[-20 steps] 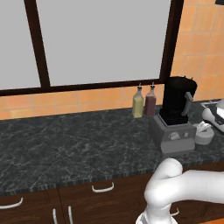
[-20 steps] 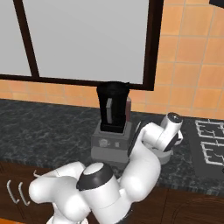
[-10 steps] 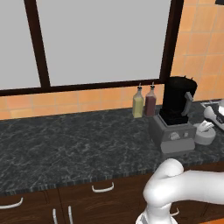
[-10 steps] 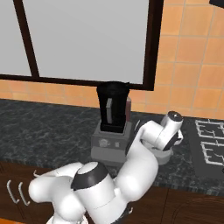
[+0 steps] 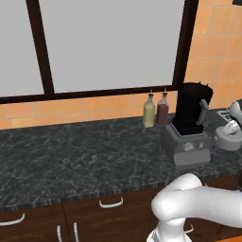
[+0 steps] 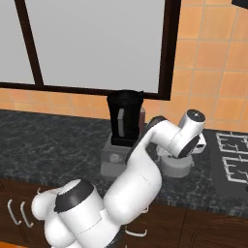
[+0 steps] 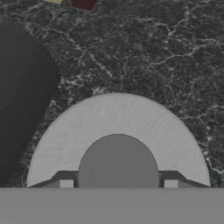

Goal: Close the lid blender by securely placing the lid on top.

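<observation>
The blender (image 5: 189,124) is a tall black jar with a side handle on a grey boxy base, and its top is uncovered (image 6: 125,127). Just to its right the round grey lid (image 5: 230,140) is held above the dark counter, also seen as the lid (image 6: 175,167) under my hand. In the hand view the lid (image 7: 118,116) spreads wide, and my gripper (image 7: 118,183) is shut on its raised centre knob, one fingertip on each side. At the far right edge of the left base view my gripper (image 5: 233,126) sits over the lid.
Two small bottles (image 5: 156,109) stand against the tiled wall left of the blender. A stove top (image 6: 233,164) lies right of the lid. Drawers with handles (image 5: 111,203) run below the counter's front edge. A wide window sits behind.
The arm's lower links have shifted a little. The gripper stays shut on the lid beside the blender.
</observation>
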Controlling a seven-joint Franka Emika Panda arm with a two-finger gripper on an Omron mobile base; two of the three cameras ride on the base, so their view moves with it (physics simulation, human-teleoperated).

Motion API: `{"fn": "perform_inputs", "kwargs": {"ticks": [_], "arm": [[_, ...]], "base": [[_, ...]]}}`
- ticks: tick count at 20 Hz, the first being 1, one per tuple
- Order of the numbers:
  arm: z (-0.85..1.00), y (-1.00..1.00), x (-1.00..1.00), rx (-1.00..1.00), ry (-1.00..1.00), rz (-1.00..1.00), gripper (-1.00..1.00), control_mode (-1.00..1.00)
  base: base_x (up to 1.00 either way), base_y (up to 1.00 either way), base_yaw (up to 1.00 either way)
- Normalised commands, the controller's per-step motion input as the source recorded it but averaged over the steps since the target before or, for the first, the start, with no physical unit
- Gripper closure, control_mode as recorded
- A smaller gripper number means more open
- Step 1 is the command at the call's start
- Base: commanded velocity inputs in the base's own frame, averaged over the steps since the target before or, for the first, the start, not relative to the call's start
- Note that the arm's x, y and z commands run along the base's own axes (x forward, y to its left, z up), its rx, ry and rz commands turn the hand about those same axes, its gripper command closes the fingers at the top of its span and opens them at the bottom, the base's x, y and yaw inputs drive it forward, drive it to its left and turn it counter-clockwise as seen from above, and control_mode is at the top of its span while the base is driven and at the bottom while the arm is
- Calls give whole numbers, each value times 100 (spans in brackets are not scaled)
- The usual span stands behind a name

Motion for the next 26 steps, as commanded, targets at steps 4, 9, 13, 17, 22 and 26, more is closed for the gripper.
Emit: {"fn": "perform_inputs", "kwargs": {"ticks": [4,9,13,17,22,26], "arm": [[100,0,-26,0,-8,-3,100,-100],[100,9,-23,0,-17,-2,100,-100],[100,29,-18,0,-19,0,100,-100],[100,28,-7,0,-4,0,100,-100],[100,21,0,0,0,0,100,-100],[94,23,0,0,0,0,100,-100]], "base": [[0,0,0],[0,0,0],[0,0,0],[0,0,0],[0,0,0],[0,0,0]]}}
